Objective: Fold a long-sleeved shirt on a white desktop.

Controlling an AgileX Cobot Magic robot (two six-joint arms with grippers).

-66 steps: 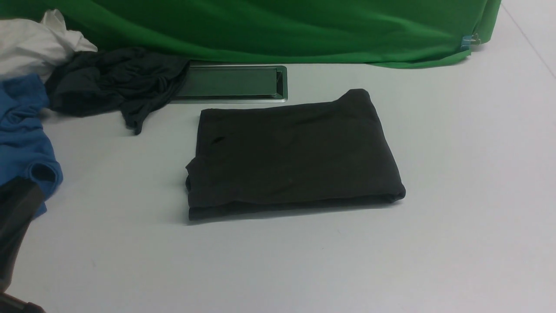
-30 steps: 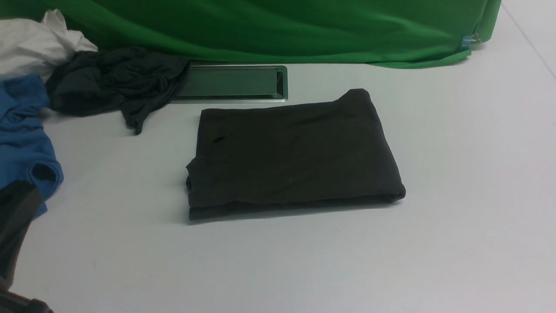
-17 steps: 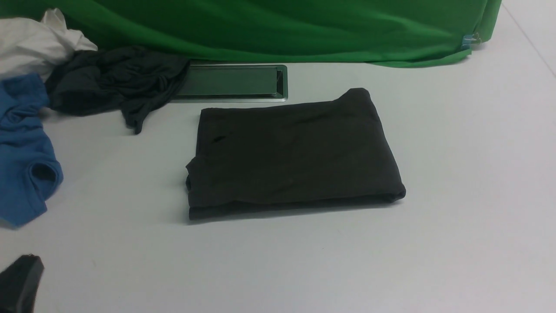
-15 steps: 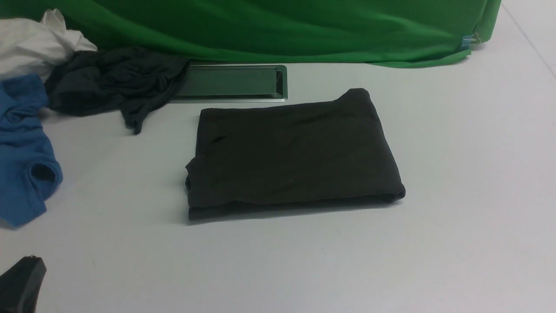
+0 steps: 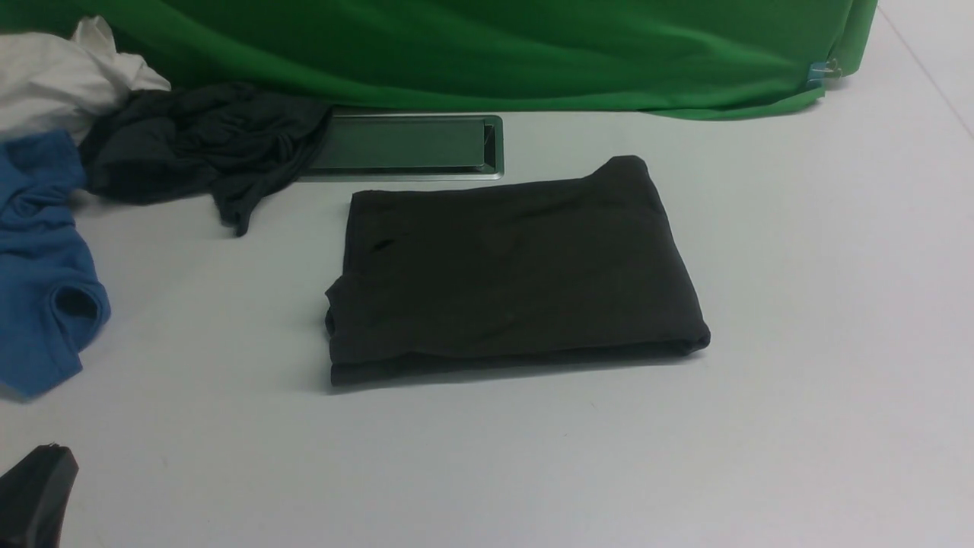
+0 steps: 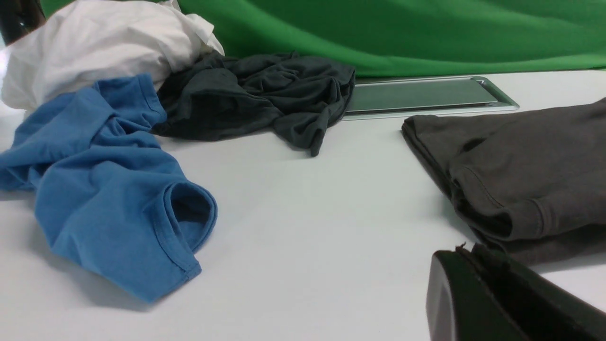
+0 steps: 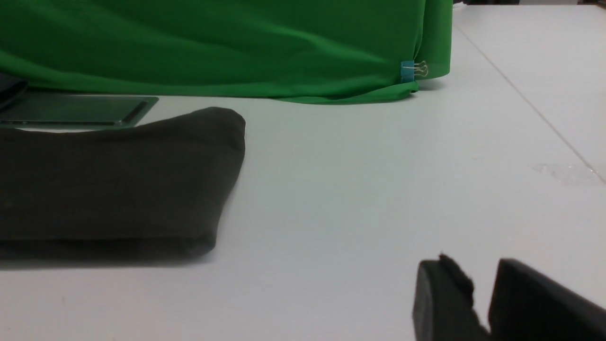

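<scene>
The long-sleeved shirt [image 5: 510,274] lies folded into a flat dark rectangle in the middle of the white desktop [image 5: 799,266]. No print or label shows. My left gripper [image 5: 46,472] sits low at the near left corner, well clear of the shirt. In the left wrist view its jaws [image 6: 466,251] are pressed together with nothing in them, just short of the shirt's near left corner [image 6: 521,166]. My right gripper [image 7: 483,267] is out of the front view. In its wrist view it stands off the shirt's right edge [image 7: 109,180], open by a narrow gap and empty.
A slate-grey garment [image 5: 198,144], a blue garment [image 5: 38,259] and a white cloth [image 5: 61,76] are heaped at the far left. The grey metal hatch [image 5: 403,144] lies behind the shirt. A green backdrop [image 5: 494,53] with a blue clip [image 5: 822,72] closes the back.
My left gripper has dropped from in front of the blue garment down to the near left corner of the front view. The shirt has not moved.
</scene>
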